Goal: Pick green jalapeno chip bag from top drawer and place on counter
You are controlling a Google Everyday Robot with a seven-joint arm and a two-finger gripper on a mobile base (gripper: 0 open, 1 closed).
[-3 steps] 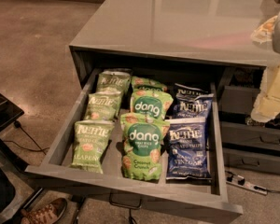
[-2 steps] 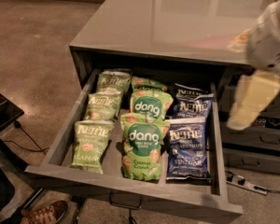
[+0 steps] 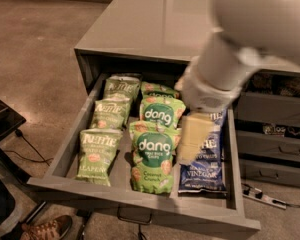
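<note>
Approach step. Cream gripper [image 3: 194,136] above blue chip bags [image 3: 204,176] in grey top drawer [image 3: 140,204]; grip: cannot tell. Next: cross to light-green jalapeno chip bag [image 3: 97,151].

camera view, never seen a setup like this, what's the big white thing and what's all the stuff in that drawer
This is a single camera looking down into the open top drawer of a grey cabinet. Where the camera is mounted is not shown.

The big white blurry shape is the robot's arm. At its end is the gripper, the pale yellowish part, which hangs over the drawer's right lane. It does not appear to be holding anything.

The drawer has three lanes of snack bags. On the left are three light-green Kettle jalapeno chip bags. In the middle are deeper-green dang bags. On the right are blue Kettle bags, partly hidden behind the gripper.

The glossy grey surface above the drawer is the counter.
</note>
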